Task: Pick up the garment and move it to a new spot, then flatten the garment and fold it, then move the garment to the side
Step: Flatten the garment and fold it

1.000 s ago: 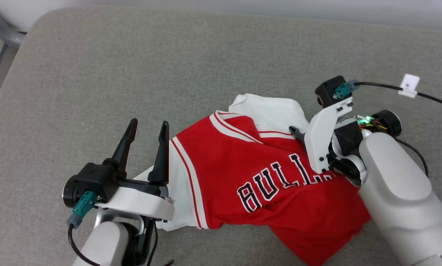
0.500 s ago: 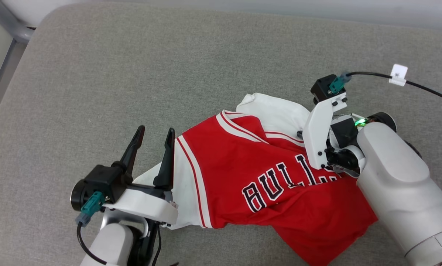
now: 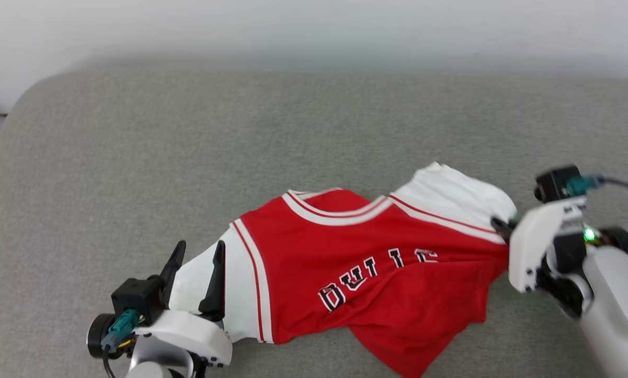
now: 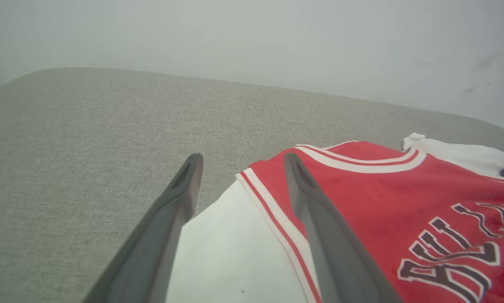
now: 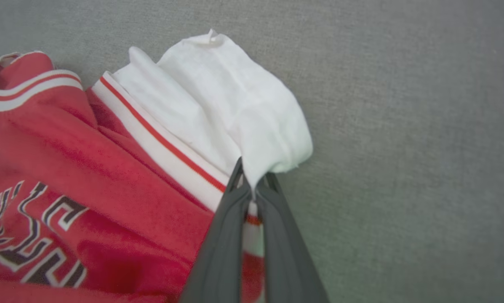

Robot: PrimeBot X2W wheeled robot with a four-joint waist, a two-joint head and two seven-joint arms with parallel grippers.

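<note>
Fingers of the right hand (image 5: 254, 176) pinched the garment (image 3: 376, 257) at its white sleeve seam; the left hand (image 3: 200, 247) stood spread by the other white sleeve.

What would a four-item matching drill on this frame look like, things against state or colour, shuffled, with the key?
Things
1. left gripper
2. right gripper
3. garment body
4. cushion

States and colours
A. grey
B. jaws shut on a white sleeve
C. red
D. jaws apart, by the other white sleeve

Pairs: 1-D, 2-B, 3-C, 4-A
</note>
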